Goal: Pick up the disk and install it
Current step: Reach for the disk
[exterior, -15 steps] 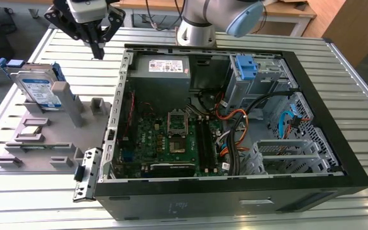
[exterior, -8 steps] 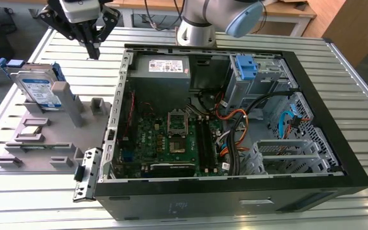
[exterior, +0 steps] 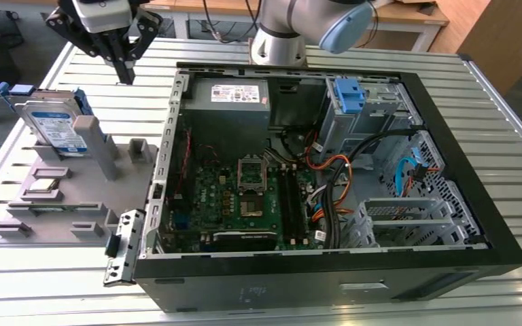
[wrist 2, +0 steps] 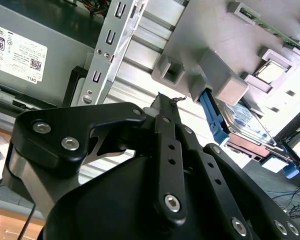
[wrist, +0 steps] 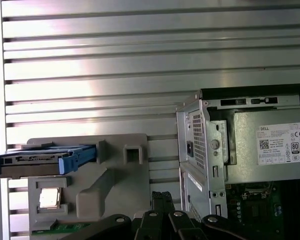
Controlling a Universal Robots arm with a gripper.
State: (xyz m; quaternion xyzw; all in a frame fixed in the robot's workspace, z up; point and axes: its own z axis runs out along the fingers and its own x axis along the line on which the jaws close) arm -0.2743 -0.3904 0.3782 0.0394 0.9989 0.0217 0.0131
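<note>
Aluminium slats make up the one table [exterior: 497,88], which carries everything else. One black computer case [exterior: 506,251] lies on it with its side off, so the single green motherboard [exterior: 242,197] and the one grey power supply [exterior: 238,92] are in plain sight. One robot arm [exterior: 279,41] rises from the table just behind the case.

One grey fixture [exterior: 98,153] lies on the slats at the exterior view's left of the case, just beside it. The one gripper [exterior: 125,71] hangs over bare slats near the far end of that fixture, by the case's corner. Its two fingers meet at the tips and hold nothing, as also appears in the first wrist view [wrist: 162,197] and the second wrist view [wrist 2: 165,102].

The disk [exterior: 57,129] is a single drive, silver with a white-and-blue label and a blue caddy round it. It stands on edge in the fixture, leaning against a grey upright, and it is apart from the gripper. The first wrist view shows its blue edge [wrist: 40,160] jutting past the side of the fixture [wrist: 115,170].

One blue bracket [exterior: 347,92] with no drive in it sits in the case's bay at the far corner. One small square part [exterior: 43,185], perhaps a processor chip, rests in a recess of the fixture below the disk.
</note>
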